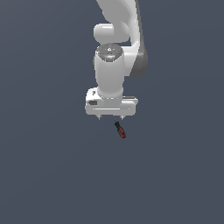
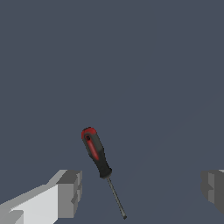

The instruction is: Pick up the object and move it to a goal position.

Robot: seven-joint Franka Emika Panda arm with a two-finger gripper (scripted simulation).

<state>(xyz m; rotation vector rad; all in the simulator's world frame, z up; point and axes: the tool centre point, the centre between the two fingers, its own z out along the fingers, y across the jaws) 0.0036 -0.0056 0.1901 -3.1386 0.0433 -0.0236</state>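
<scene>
Bare dark grey surface (image 1: 52, 175); pincer (image 1: 111, 117) spread above the loose screwdriver (image 2: 97, 153)

Screwdriver (image 2: 99, 159) lies between the spread claw (image 2: 142, 192) fingers (image 2: 70, 192)

You see a screwdriver (image 2: 97, 153) with a red and black handle and a thin grey shaft. The pincer (image 1: 110, 117) is white, with grey fingertips (image 2: 70, 192). The desk (image 1: 43, 166) beneath is plain dark slate blue, unpatterned.
</scene>
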